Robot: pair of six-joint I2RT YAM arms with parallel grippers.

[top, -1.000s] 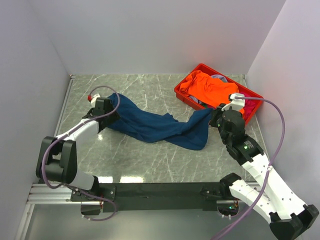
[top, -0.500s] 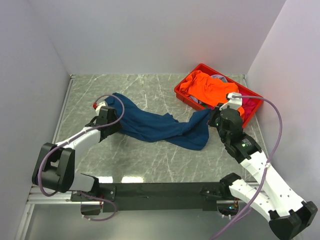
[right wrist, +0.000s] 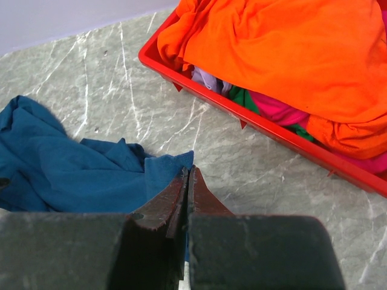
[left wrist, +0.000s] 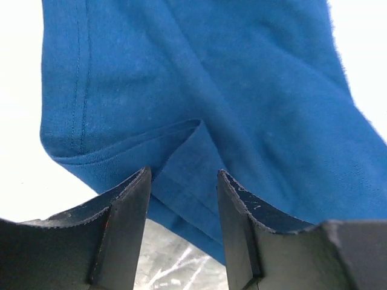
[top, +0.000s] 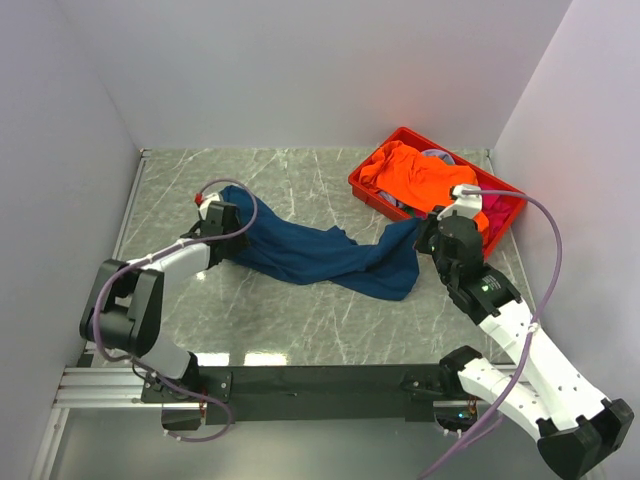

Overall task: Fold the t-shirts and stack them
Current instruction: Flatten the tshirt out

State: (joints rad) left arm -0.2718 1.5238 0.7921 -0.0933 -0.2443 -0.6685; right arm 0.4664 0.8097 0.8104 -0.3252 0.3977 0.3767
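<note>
We see left tool (left wrist: 183, 175) part-open astride the blue shirt (top: 320, 255) hem, right tool (right wrist: 187, 174) pinching its other corner, table (top: 300, 330) visible around.

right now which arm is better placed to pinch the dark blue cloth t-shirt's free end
Left: the left gripper is open around the dark blue cloth t-shirt hem; the right gripper is shut on its other end.

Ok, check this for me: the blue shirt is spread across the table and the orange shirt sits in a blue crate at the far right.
One thing is wrong: the crate is red, not blue, as the top view shows. The rest stands: the blue shirt is spread across the table and the orange shirt sits in that crate at the far right.
</note>
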